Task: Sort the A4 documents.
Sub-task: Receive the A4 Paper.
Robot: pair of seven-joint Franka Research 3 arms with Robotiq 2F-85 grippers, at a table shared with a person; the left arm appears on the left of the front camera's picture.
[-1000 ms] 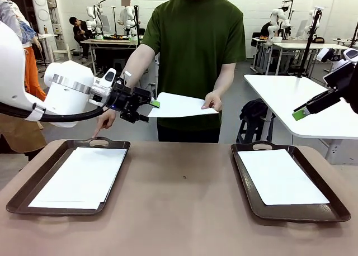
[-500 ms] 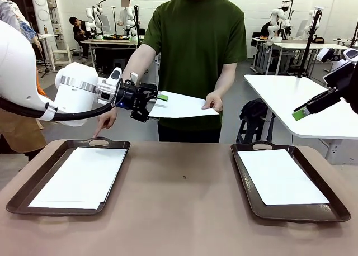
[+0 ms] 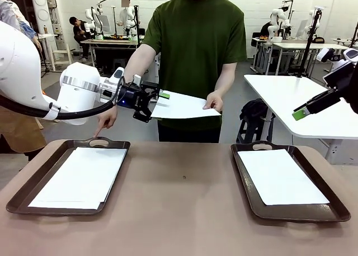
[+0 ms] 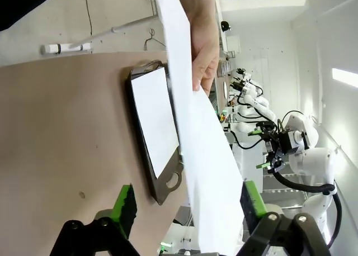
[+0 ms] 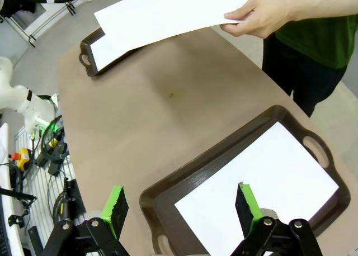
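Observation:
A person across the table holds out one of the A4 documents [image 3: 187,106], a blank white sheet, level in one hand [image 3: 213,102]. My left gripper [image 3: 155,105] is open, and its jaws straddle the sheet's left edge without pinching it. In the left wrist view the sheet [image 4: 193,122] runs between the green pads [image 4: 124,203], nearer the right-hand one. More white sheets lie in the left tray [image 3: 17,203] and the right tray [image 3: 243,178]. My right gripper [image 3: 302,113] hangs open and empty, high over the right tray [image 5: 168,189].
The person's other hand [image 3: 104,123] points a finger down at the left tray's far handle [image 3: 99,142]. The bare brown tabletop [image 3: 179,200] lies between the two trays. A white table [image 3: 302,99] stands beyond the right side.
My left gripper has moved right and rolled, so its jaws now reach around the edge of the held sheet. The right arm and the person's hands have stayed put.

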